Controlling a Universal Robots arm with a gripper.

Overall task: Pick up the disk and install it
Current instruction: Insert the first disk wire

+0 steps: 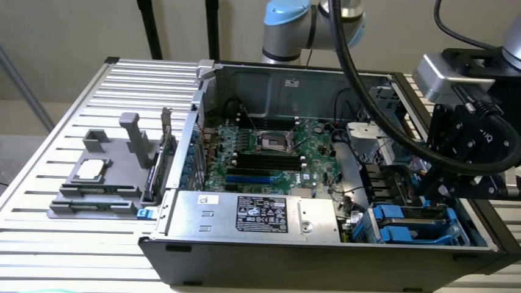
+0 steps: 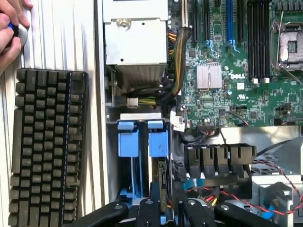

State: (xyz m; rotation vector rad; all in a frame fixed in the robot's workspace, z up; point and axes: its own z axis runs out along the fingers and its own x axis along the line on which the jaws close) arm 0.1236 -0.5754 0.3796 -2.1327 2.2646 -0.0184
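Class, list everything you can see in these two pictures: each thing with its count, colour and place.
PC case: one, black, open on the slatted table.
Motherboard: one, green, on the case floor.
Power supply: one, silver with a black-white label, at the case's near wall.
Drive bay: one, with two blue carriers, beside the power supply.
Disk: one, edge-on in the bay, by the gripper.
Holder: one, grey, on the table at the exterior view's left, carrying a silver chip.
Keyboard: one, black, beside the case.
Hand: one, beyond the keyboard.
Gripper: one, black, over the bay.
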